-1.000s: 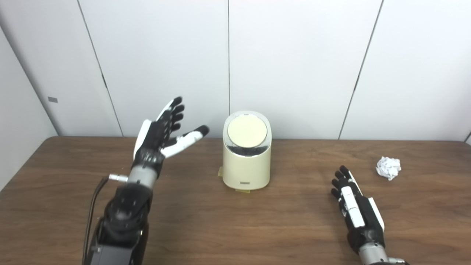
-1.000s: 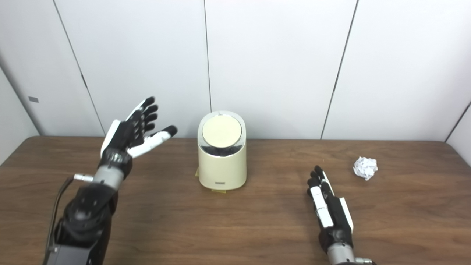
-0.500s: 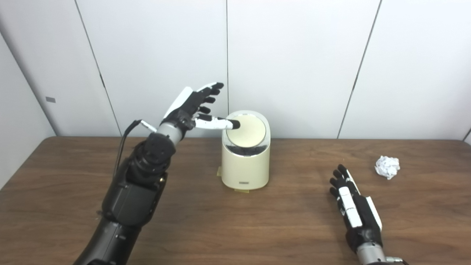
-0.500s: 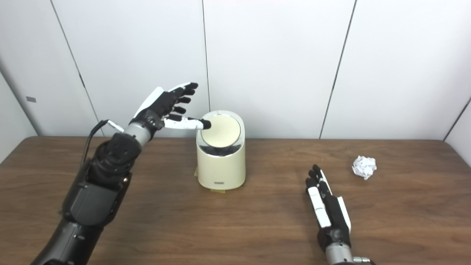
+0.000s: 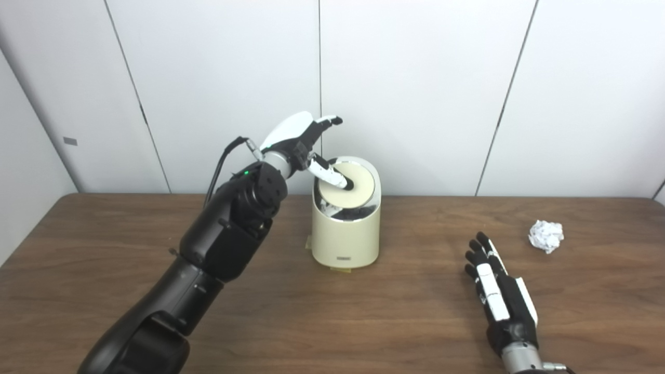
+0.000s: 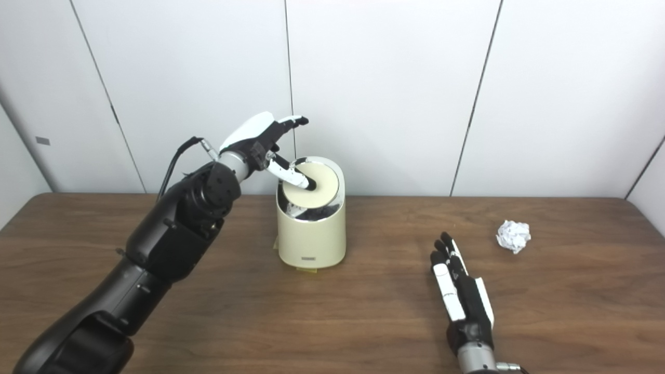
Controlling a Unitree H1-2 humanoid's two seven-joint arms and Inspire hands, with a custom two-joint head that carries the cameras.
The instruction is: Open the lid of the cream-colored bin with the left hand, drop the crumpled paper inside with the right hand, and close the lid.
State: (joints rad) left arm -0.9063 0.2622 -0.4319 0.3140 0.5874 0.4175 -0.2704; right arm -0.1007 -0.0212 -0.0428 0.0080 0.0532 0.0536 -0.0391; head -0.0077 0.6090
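1. Pressing one extended digit down on the round lid [image 5: 349,183], the left hand [image 5: 301,136] hangs over the top of the cream bin [image 5: 345,228]; its other fingers are spread above, so it holds nothing.
2. The bin stands upright near the middle of the tabletop [image 5: 104,234], close to the back wall. The lid looks closed, sitting even in the shiny rim. I judge it a swing or push lid: stiff, smooth, light, and best worked by pushing on its face, not by pinching its edge.
3. The bin itself seems light plastic. A hard sideways shove could slide or topple it, so the push should go mostly downward.
4. The paper ball [image 5: 546,236] lies on the tabletop at the far right, well apart from the bin. It should be very light, soft and springy; a loose wrap of fingers around its whole bulk will do.
5. The right hand [image 5: 501,296] hovers above the tabletop, fingers extended, empty, between bin and paper ball but touching neither.
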